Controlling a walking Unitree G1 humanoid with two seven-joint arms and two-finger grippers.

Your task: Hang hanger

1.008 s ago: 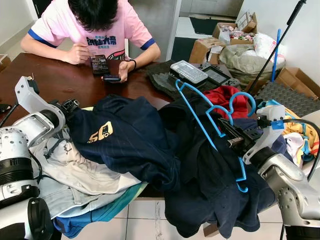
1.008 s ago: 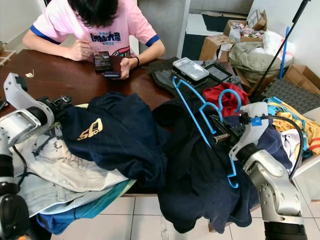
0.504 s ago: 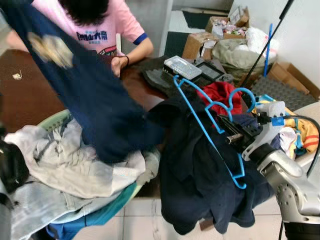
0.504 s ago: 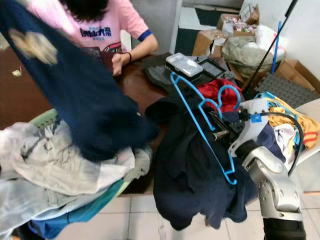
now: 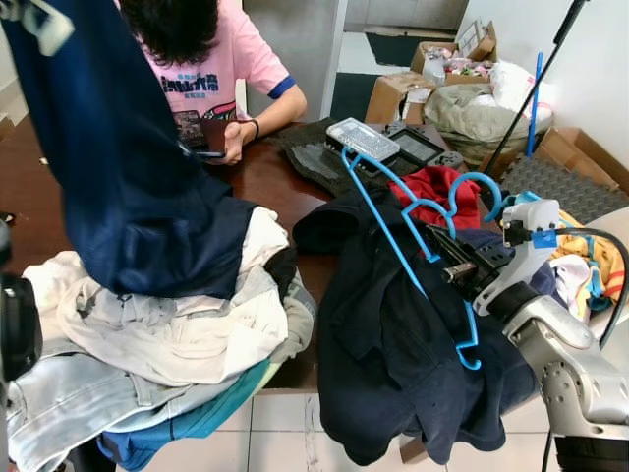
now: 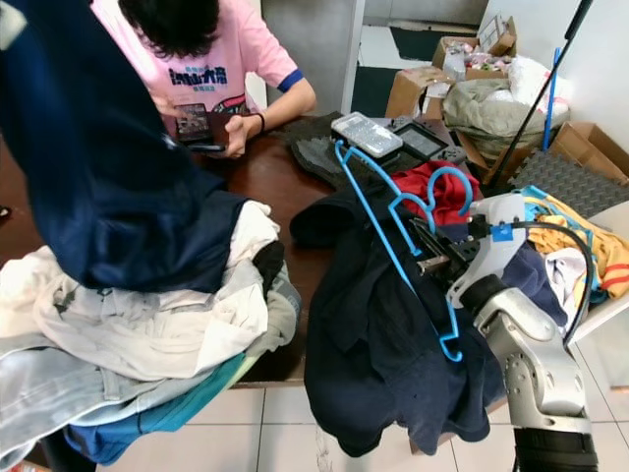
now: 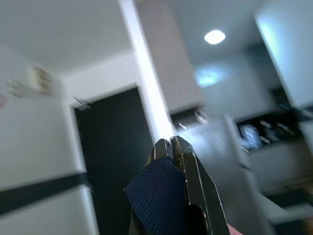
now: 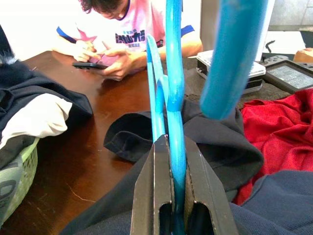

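Nearest, on the right: right gripper clamped shut on the upper bar of the bright blue plastic clothes hanger, fingers pinching the thin blue frame from both sides. Held tilted, hook up and away from the body, apparently so the shoulders stay free for a garment. Draped beneath that arm: a heavy dark navy garment, spilling past the table edge toward the tiled floor.

On the left: left gripper raised high, closed on a fold of navy blue shirt fabric, lifted so the cloth hangs full length, probably to open it for the hanger. Beneath it, a heap of pale grey and white clothes in a green basket.

Further back: dark brown wooden table, then a red cloth beside the hook. Farthest: a person in a pink shirt, seated, busy with a phone. Hanger not yet inside any garment.
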